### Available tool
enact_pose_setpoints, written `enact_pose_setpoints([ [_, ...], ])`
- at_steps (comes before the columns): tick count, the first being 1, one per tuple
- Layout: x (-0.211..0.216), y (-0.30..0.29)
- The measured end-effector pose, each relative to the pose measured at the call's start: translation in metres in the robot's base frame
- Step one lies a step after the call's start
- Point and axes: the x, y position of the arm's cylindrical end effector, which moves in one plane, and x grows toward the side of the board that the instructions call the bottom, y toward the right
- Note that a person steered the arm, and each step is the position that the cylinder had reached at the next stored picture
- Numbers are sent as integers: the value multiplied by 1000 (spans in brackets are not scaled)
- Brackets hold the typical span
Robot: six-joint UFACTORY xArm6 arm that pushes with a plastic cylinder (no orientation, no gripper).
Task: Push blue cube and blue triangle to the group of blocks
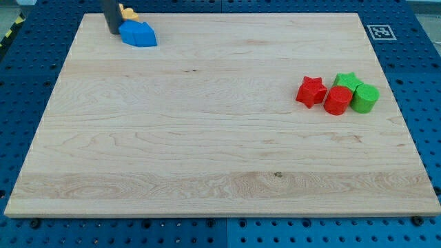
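Two blue blocks (138,34) lie pressed together at the view's top left; their separate shapes, cube and triangle, are hard to tell apart. My tip (113,32) stands just left of them, touching or nearly touching. The group of blocks sits at the view's right: a red star (311,91), a red cylinder (337,100), a green star (346,81) and a green cylinder (364,98), all close together.
An orange block (128,12) sits partly hidden behind the rod, above the blue blocks near the board's top edge. A fiducial marker (378,32) is at the board's top right corner. The wooden board (207,138) lies on a blue perforated table.
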Motion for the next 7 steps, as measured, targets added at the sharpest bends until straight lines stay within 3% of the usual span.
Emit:
enact_pose_setpoints([
  [4,22,94],
  [7,64,173],
])
